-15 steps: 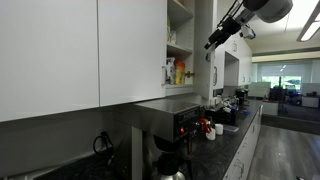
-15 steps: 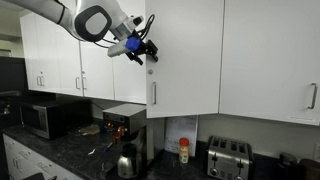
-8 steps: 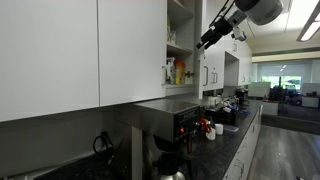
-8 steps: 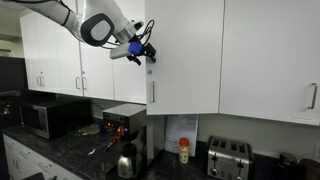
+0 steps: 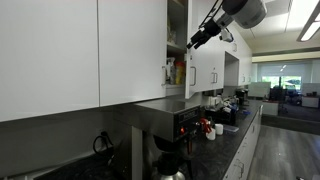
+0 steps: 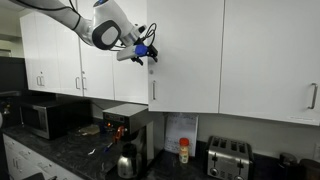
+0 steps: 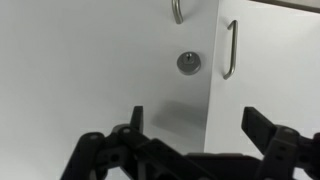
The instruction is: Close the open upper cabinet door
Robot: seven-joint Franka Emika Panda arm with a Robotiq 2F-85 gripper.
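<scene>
The upper cabinet door [image 6: 185,60] is a plain white slab with a short silver handle [image 6: 152,92] near its lower corner. In an exterior view it [image 5: 203,62] stands a little ajar in front of open shelves [image 5: 178,45]. My gripper [image 6: 148,55] is at the door's free edge, against its face, high above the handle; it also shows in an exterior view [image 5: 198,37]. In the wrist view the fingers [image 7: 195,125] are spread open and hold nothing. Close in front are white door faces with a vertical seam, a round lock [image 7: 188,62] and a bar handle [image 7: 230,48].
Bottles [image 5: 178,72] stand on the cabinet shelf. Wider white doors [image 6: 270,55] flank the cabinet. Below on the dark counter are a coffee machine [image 6: 125,125], a microwave [image 6: 45,118], a toaster [image 6: 228,158] and a kettle [image 6: 127,162].
My gripper has moved toward the cabinet with the door in front of it. The door has swung inward and covers more of the shelves.
</scene>
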